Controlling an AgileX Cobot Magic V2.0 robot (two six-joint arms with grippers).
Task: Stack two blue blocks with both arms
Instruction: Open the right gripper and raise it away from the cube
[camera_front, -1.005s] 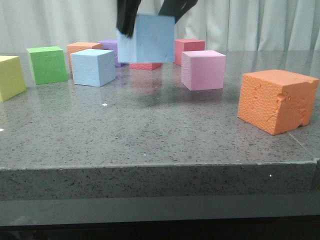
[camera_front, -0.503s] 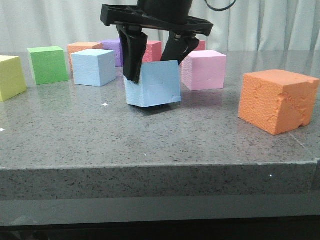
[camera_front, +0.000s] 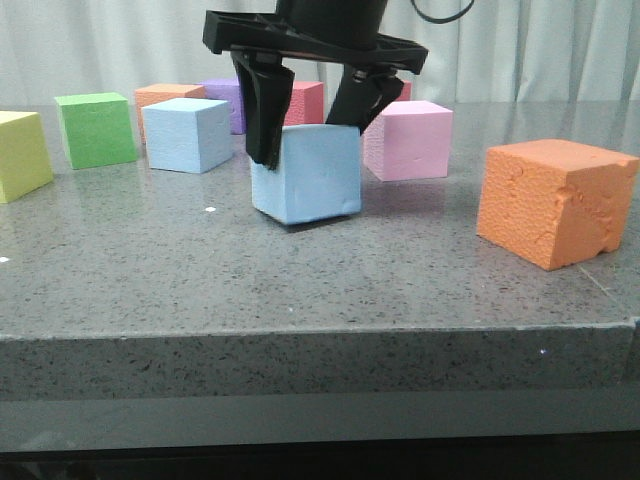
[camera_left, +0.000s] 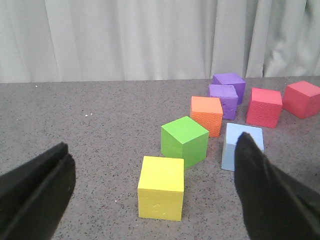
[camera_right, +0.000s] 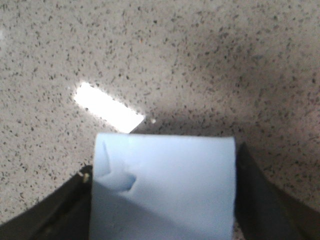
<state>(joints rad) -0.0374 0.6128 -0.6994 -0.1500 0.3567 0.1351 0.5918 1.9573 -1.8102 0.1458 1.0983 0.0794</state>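
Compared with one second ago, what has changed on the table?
The right gripper carried its blue block down to the table, still tilted, jaws still around it. The other blue block and remaining cubes stayed put.

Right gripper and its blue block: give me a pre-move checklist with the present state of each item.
1. Right gripper jaws flank the near blue block: ok.
2. Block fully resting on the table: cannot tell; the front view shows it at the surface, a thin shadow beneath.
3. Block level: no, still tilted.
4. Second blue block free, nothing on top: ok.
5. Left gripper open and holding nothing: ok.
6. Pink cube apart from the held block: ok.
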